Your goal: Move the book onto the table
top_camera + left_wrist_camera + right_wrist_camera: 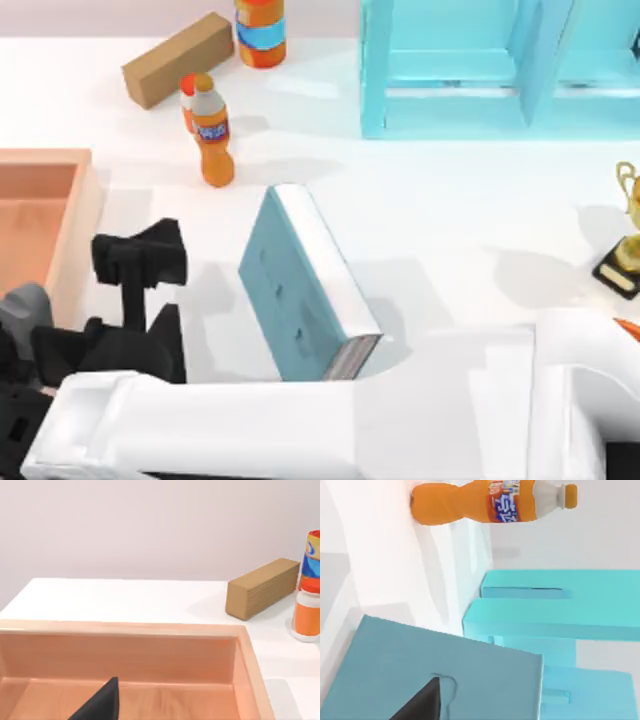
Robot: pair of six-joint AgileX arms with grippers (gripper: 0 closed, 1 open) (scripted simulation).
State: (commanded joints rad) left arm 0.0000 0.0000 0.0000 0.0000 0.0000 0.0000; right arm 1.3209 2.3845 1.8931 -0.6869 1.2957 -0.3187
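Note:
The book (290,290) stands on its long edge on the white table (450,220), near the middle. Its teal cover faces left and its white page edges face up. My right arm's white link (250,430) crosses the front of the top view and covers the book's near lower corner. My right gripper (178,298) is just left of the book, rolled on its side. It is open, holds nothing, and is clear of the cover. In the right wrist view the cover (445,665) is close ahead, behind one finger (422,707). My left gripper (150,714) is parked over the wooden tray, open.
The wooden tray (60,220) lies at the left edge. A cardboard box (178,60) and orange bottles (212,140) stand at the far left. A light blue shelf unit (460,70) is at the far right, and a gold trophy (628,240) at the right edge.

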